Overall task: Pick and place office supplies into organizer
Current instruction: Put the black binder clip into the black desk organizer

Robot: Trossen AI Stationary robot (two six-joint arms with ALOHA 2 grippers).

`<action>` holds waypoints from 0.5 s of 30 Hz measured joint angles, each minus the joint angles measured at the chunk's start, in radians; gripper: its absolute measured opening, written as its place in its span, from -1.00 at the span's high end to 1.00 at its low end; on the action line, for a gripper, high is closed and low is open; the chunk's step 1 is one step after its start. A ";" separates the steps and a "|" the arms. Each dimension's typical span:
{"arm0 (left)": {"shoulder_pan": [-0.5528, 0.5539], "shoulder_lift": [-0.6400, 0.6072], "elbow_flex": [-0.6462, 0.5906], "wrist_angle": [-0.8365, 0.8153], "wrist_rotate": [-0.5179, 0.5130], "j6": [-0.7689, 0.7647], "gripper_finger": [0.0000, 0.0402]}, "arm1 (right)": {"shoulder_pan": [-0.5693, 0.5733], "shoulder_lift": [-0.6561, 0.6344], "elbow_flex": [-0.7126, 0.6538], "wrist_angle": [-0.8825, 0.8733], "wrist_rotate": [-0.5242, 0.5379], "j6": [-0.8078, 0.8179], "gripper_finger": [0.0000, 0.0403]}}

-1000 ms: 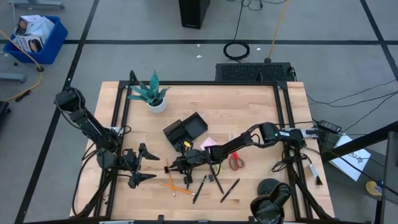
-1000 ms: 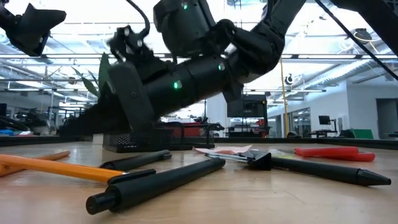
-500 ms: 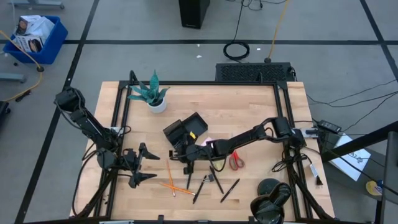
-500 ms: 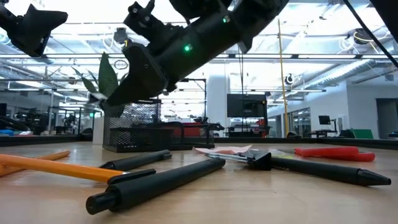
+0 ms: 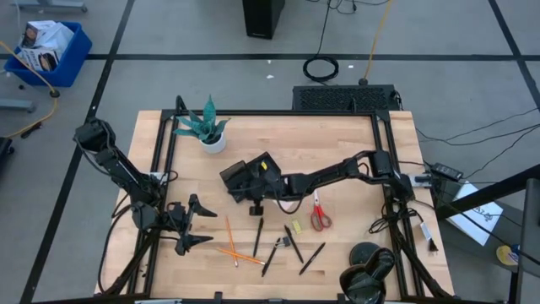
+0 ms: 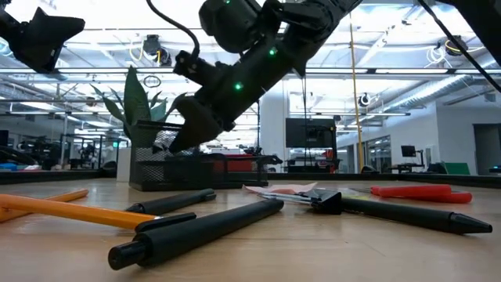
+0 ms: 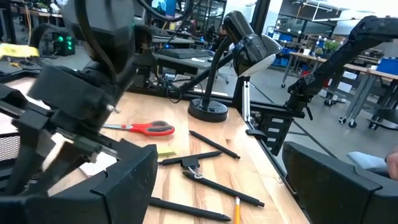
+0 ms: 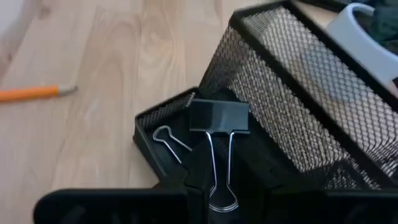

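The black mesh organizer (image 5: 251,176) stands mid-table, its low front compartment (image 8: 163,124) facing my right gripper (image 5: 254,203), which is shut on a black binder clip (image 8: 219,117) just over that compartment. A silver wire loop (image 8: 171,140) lies inside it. Red-handled scissors (image 5: 318,215), several black pens (image 5: 257,226), two orange pencils (image 5: 229,235) and a yellow-green bit (image 5: 296,225) lie on the table nearer the front. My left gripper (image 5: 190,225) is open and empty at the table's left, raised above the table. My right gripper pinches the binder clip's silver wire handles (image 8: 217,180) between its two fingers, at the handles' looped ends. The fingers slant down from the table's right (image 6: 184,133). The clip's black body sticks out ahead of the fingers, over the organizer's low compartment.
A potted green plant (image 5: 208,131) stands behind the organizer at the far left. Another binder clip (image 5: 287,242) lies among the pens. A pink pad (image 5: 283,193) shows partly under my right arm. A black lamp base (image 5: 369,257) sits at the front right.
My right gripper has risen from beside the pens and gone toward the table's far edge, up to the organizer's front compartment, carrying the binder clip. The pens, pencils and scissors have stayed where they were.
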 joint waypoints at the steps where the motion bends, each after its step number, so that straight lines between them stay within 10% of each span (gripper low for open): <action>1: 0.000 0.000 0.000 -0.001 0.000 -0.001 -0.74 | -0.001 0.000 0.000 0.003 -0.004 0.001 0.79; 15: 0.000 0.000 0.000 -0.025 0.002 -0.020 -0.74 | -0.003 0.000 0.000 -0.006 -0.012 0.001 0.42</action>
